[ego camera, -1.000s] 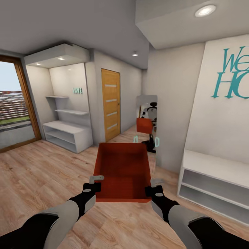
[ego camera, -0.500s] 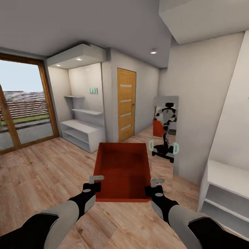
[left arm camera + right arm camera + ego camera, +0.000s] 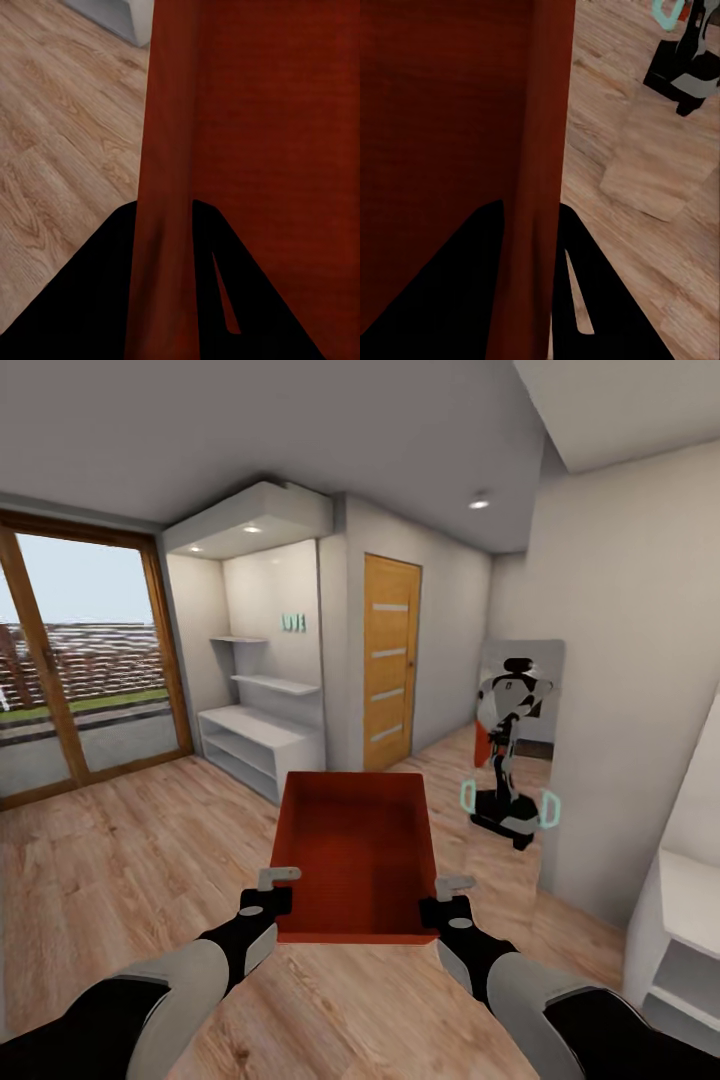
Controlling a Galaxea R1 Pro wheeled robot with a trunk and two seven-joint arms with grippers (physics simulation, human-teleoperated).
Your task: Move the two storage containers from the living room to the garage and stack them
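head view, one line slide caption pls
Both grippers, left and right, carry an orange-red storage container across a wood-floored room.

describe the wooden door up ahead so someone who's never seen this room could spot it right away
Look past the orange-red storage container to the far wall, right of the white shelf alcove. The door is narrow, honey-brown, with pale horizontal strips, unlike the wide glass patio door.

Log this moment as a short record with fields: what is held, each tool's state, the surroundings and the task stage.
held: one orange-red bin, open top, nothing inside, carried level in front of the robot
left tool: shut on the bin's left wall
right tool: shut on the bin's right wall
floor: pale wood planks
ahead: wooden door, white shelves, mirror reflecting the robot
left side: glass patio door
task stage: in transit, not in the garage
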